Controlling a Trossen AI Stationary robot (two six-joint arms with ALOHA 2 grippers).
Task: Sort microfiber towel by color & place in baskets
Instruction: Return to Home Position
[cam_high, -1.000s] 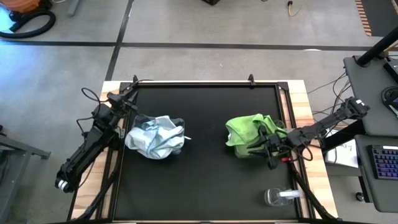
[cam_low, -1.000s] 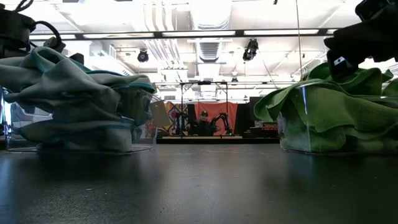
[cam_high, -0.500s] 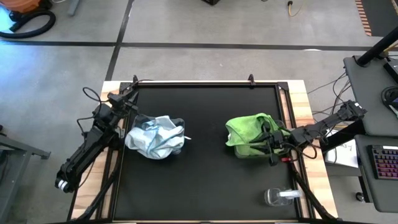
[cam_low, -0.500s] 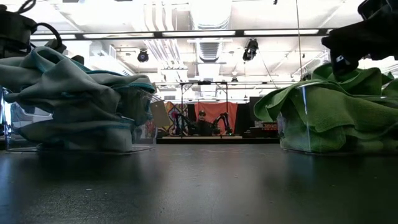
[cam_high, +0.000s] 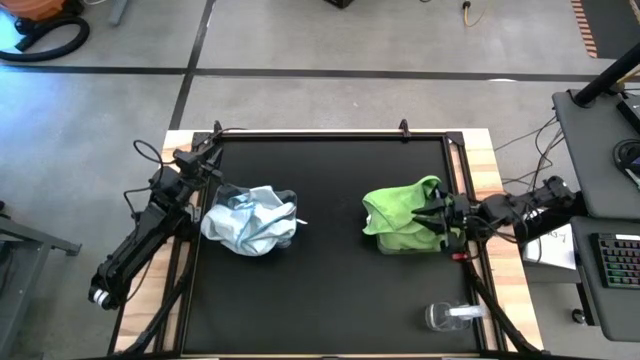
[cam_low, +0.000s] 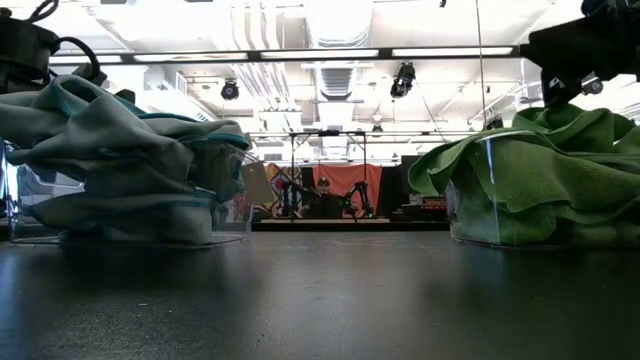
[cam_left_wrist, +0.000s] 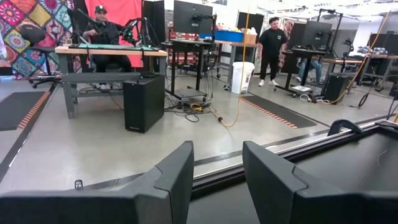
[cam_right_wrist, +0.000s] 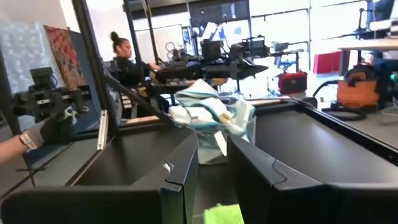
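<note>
Right hand (cam_high: 437, 217) higher, farther back, at outer edge of green towels (cam_high: 398, 213)

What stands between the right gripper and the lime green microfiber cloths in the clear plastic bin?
Nothing visible: the nearly closed right gripper hangs beside the lime green microfiber cloths, at the right of the clear plastic bin.

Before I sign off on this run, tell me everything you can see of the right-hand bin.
The right bin is a small clear plastic container standing upright on the right half of the black table. Lime green towels fill it in a crumpled heap that rises above the rim and drapes over its walls. The right gripper hovers close over the side nearest its arm, jaws nearly closed and empty.
</note>
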